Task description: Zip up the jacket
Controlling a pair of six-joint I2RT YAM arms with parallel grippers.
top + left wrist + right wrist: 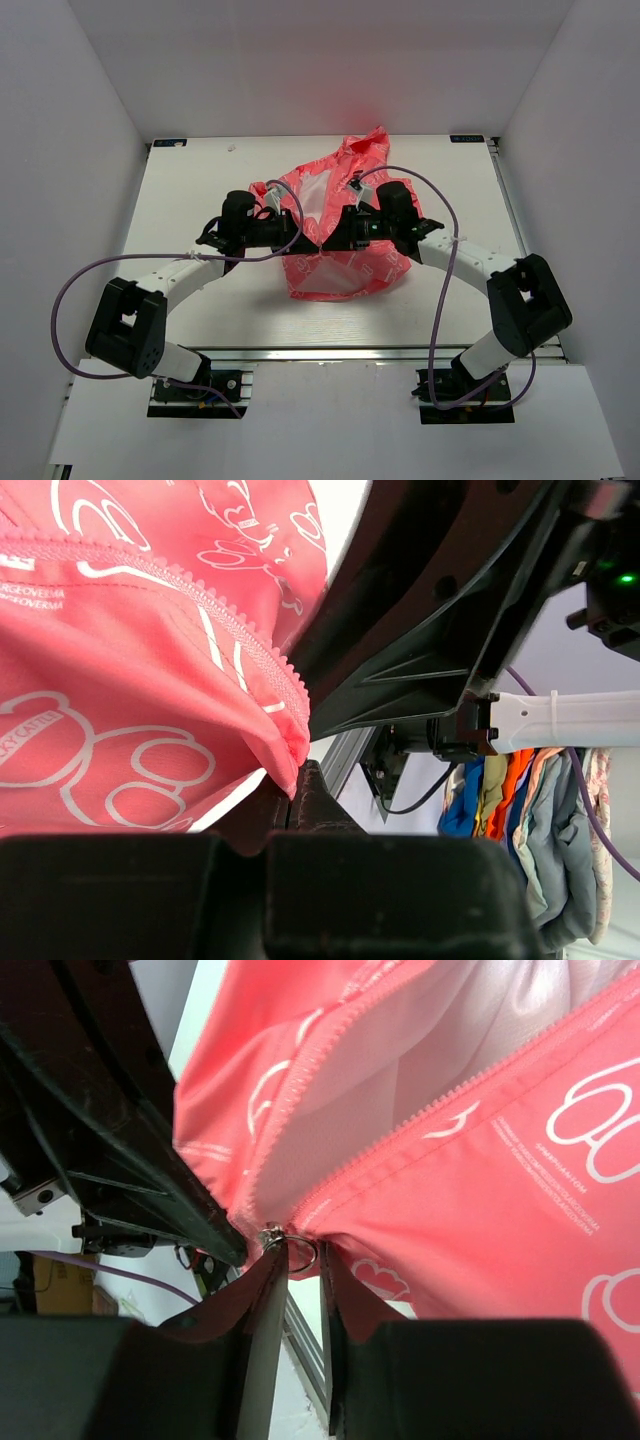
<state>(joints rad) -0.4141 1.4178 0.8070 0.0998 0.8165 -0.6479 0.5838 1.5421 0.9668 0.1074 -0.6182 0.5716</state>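
Observation:
The coral-pink jacket (340, 215) lies bunched on the white table (200, 190), its zipper open and its white lining showing. My two grippers meet tip to tip over its lower middle. My left gripper (311, 247) is shut on the jacket's bottom corner (285, 745), beside the zipper teeth (250, 640). My right gripper (300, 1260) has its jaws a narrow gap apart, with the metal ring pull (304, 1253) of the zipper slider (268, 1235) between the fingers (262, 1300). The ring touches the left finger. The slider sits at the bottom of the two open zipper sides.
White walls enclose the table on three sides. An aluminium rail (330, 352) runs along the near edge by the arm bases. Purple cables (440, 300) loop from both arms. A pile of coloured clothes (530, 810) hangs beyond the table.

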